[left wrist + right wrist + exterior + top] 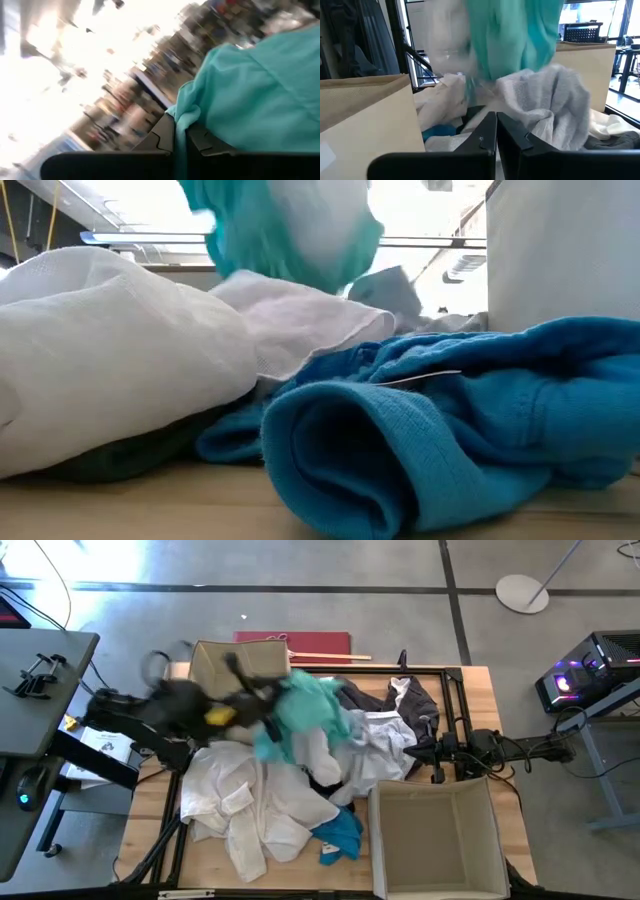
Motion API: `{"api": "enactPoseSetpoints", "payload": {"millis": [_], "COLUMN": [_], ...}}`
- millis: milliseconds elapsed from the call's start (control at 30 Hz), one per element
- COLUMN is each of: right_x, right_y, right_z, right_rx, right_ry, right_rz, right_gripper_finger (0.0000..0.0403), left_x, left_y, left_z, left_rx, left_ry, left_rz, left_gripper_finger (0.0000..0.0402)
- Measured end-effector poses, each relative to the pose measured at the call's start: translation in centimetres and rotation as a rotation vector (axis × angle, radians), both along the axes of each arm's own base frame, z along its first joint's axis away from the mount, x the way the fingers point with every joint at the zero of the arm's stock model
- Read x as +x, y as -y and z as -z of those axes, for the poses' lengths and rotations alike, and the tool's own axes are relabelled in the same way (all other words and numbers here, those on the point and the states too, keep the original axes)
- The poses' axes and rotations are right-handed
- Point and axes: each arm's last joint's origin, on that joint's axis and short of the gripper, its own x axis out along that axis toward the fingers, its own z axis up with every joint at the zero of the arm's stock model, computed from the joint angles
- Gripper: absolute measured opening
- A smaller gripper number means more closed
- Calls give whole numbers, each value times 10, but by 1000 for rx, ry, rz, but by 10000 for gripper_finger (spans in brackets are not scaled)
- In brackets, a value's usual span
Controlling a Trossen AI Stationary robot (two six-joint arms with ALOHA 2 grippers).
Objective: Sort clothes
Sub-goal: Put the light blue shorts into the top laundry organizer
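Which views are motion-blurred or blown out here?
High view: left arm smeared. Low view: hanging teal garment blurred, windows glaring. Left wrist view: room streaked and overexposed, left hand sharp on teal cloth. Right wrist view: the teal garment and the white cloth around it blur.

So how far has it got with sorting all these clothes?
Barely started, it seems. Nothing looks sorted yet: the near box shows only its bare inside, and what the far box holds cannot be seen. In hand: the left gripper is shut on a teal garment, lifted above the heap. Left: the white clothes, a bright blue top and more still piled on the table. The right gripper waits shut beside the pile.
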Motion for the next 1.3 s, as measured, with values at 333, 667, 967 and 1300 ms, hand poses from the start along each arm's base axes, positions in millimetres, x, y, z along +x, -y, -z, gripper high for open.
{"api": "enactPoseSetpoints", "payload": {"millis": [333, 667, 967, 1300], "right_x": [0, 0, 0, 0], "right_y": [0, 0, 0, 0], "right_z": [0, 0, 0, 0], "right_rx": [0, 0, 0, 0], "right_ry": [0, 0, 0, 0], "right_rz": [0, 0, 0, 0], "right_gripper_finger": [0, 0, 0, 0], "left_x": [-60, -92, -89, -77], "left_y": [-50, -129, -158, -145], "left_z": [-56, -25, 50, 22], "left_rx": [340, 43, -484, -609], "left_ry": [157, 70, -204, -138], "left_rz": [-414, -739, -574, -357], "left_gripper_finger": [0, 0, 0, 0]}}
